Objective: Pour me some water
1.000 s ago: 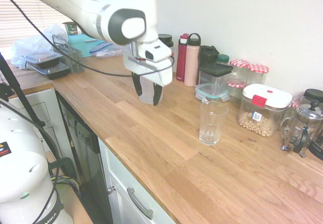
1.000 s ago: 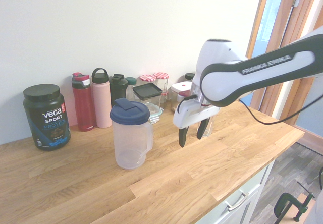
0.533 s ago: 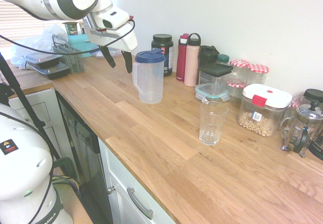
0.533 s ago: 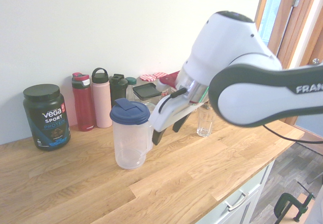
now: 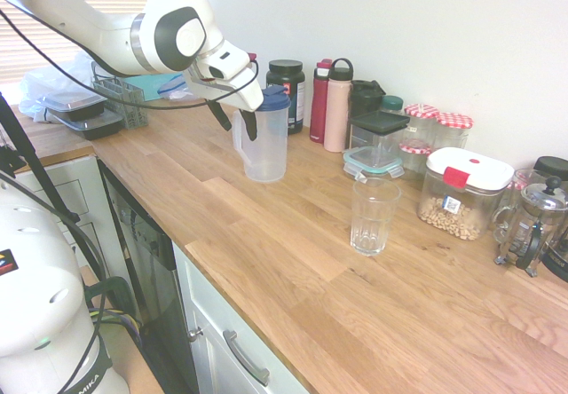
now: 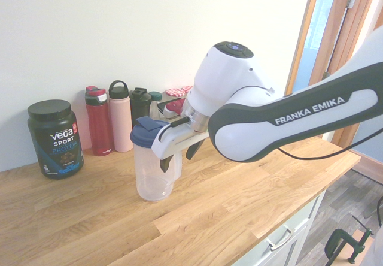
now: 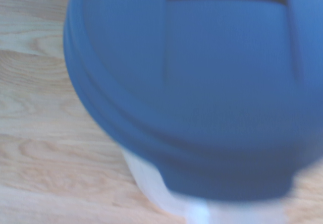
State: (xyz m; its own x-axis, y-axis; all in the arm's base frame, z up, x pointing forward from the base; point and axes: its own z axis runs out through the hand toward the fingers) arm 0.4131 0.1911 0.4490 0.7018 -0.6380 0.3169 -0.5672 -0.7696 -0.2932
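A clear plastic pitcher (image 5: pixel 264 145) with a dark blue lid (image 5: pixel 272 99) stands upright on the wooden counter (image 5: pixel 293 261). The same pitcher (image 6: pixel 153 173) shows in the second exterior view. My gripper (image 5: pixel 235 121) is open at the pitcher's handle side, just under the lid, with nothing held. One finger is on each side of the handle area (image 6: pixel 178 156). Whether they touch it I cannot tell. An empty clear glass (image 5: pixel 373 215) stands apart to the right. The wrist view is filled by the blurred blue lid (image 7: pixel 202 93).
Along the wall stand a black protein tub (image 6: pixel 55 138), a red bottle (image 6: pixel 99 121), a pink bottle (image 6: pixel 120 116), lidded food containers (image 5: pixel 463 192), red-checked jars (image 5: pixel 437 128) and a French press (image 5: pixel 532 225). A wire rack (image 5: pixel 120 101) is at the far left.
The open gripper moved from in front of the pitcher to its left, then came in close at the handle side under the lid. Pitcher and glass have not moved.
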